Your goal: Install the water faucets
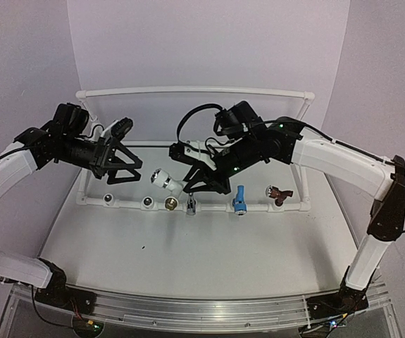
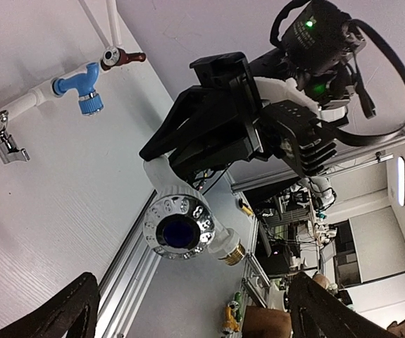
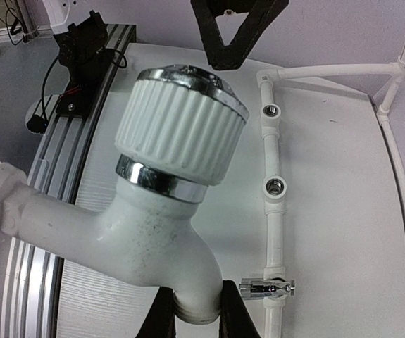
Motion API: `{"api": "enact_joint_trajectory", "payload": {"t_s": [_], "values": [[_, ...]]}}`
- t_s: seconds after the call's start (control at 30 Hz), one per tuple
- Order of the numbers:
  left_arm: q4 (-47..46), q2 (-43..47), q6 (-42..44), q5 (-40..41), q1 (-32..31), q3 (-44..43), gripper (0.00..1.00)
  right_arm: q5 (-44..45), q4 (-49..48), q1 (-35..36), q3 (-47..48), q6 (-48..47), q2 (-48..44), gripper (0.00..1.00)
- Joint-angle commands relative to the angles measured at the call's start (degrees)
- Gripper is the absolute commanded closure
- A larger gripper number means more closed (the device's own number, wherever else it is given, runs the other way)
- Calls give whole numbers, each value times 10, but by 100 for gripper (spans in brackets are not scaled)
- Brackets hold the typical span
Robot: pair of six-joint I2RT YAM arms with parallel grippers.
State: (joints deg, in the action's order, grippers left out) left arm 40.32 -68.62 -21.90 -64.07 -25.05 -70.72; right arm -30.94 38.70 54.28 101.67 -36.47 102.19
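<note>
My right gripper [image 3: 196,318] is shut on the spout of a white plastic faucet [image 3: 167,176], held in the air above the table with its ribbed, chrome-capped knob [image 2: 179,227] pointing at the left gripper. Its brass threaded end [image 2: 234,252] sticks out sideways. My left gripper [image 1: 122,166] stands open a short way left of that faucet [image 1: 165,179], nothing between its fingers [image 2: 55,315]. Three faucets sit in the front pipe: a chrome one [image 1: 191,205], a light blue one [image 1: 240,201] and a reddish-brown one [image 1: 279,193].
The white PVC pipe frame [image 1: 188,91] runs round the back and front of the white table. Its front rail has two open round sockets [image 1: 108,199] [image 1: 147,203] left of the chrome faucet. An aluminium rail [image 1: 202,313] lines the near edge.
</note>
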Motion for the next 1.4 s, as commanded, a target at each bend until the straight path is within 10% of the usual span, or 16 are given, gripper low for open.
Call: {"api": "enact_joint_trajectory", "payload": {"t_s": [0.0,0.67,1.37], "values": [[19,-28,30,43,-43,-41,9,-8,-4,0,31,11,14,96],[-39,-84,-2,26,-86,-43,48,0,1,6,22,-8,15,94],[-51,-100,-14,32,-91,-32,60,18,1,7,32,-8,17,94]]}}
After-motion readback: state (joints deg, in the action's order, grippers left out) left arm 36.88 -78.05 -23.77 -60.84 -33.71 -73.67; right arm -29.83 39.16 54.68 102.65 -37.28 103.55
